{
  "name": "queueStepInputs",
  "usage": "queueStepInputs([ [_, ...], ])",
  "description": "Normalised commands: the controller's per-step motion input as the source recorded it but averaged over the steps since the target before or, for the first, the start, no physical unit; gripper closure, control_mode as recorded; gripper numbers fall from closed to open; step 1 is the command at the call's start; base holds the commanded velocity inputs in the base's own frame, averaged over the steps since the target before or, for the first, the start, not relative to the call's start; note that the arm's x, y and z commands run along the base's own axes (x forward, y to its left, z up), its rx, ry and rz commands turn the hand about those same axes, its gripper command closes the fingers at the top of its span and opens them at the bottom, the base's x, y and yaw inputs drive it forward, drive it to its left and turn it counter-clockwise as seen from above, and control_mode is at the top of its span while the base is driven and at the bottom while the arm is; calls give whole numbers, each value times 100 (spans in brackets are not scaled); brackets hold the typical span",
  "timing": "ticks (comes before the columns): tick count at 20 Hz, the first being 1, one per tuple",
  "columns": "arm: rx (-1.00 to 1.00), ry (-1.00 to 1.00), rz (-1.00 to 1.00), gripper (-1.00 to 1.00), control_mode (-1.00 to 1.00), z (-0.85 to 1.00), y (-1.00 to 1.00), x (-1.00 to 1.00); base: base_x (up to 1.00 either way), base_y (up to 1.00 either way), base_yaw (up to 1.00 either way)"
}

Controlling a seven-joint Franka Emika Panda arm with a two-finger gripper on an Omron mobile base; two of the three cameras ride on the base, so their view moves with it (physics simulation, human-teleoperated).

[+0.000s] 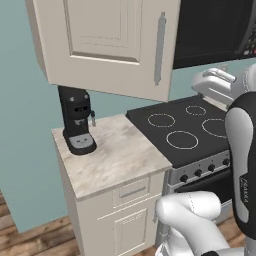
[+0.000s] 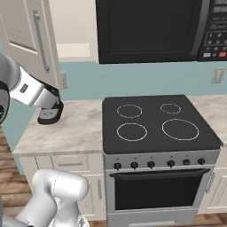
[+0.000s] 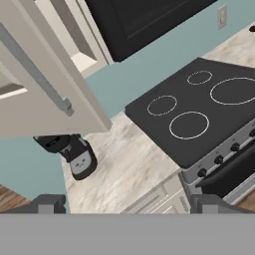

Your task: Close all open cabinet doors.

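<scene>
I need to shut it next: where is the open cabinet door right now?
The open cabinet door hangs swung out at upper left of the left base view, above the coffee machine, left of the microwave.

Marble counter (image 1: 117, 157); black coffee machine (image 1: 76, 120) atop

Open cabinet door (image 1: 115, 45) over coffee machine (image 1: 76, 120)

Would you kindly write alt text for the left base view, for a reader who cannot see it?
A tall beige wall-cabinet door with a vertical silver bar handle stands swung open above a marbled countertop. A black coffee machine sits on it, left of a black four-ring stove.
</scene>
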Motion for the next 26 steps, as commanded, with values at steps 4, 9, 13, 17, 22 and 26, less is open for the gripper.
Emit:
queueStepInputs([
  [4,0,0,0,-100,100,0,0,0,-23,4,0],
  [9,0,0,0,-100,100,0,0,0,-30,22,0],
  [13,0,0,0,-100,100,0,0,0,-13,53,0],
  [17,0,0,0,-100,100,0,0,0,9,43,0],
  [22,0,0,0,-100,100,0,0,0,10,12,0],
  [26,0,0,0,-100,100,0,0,0,0,0,0],
])
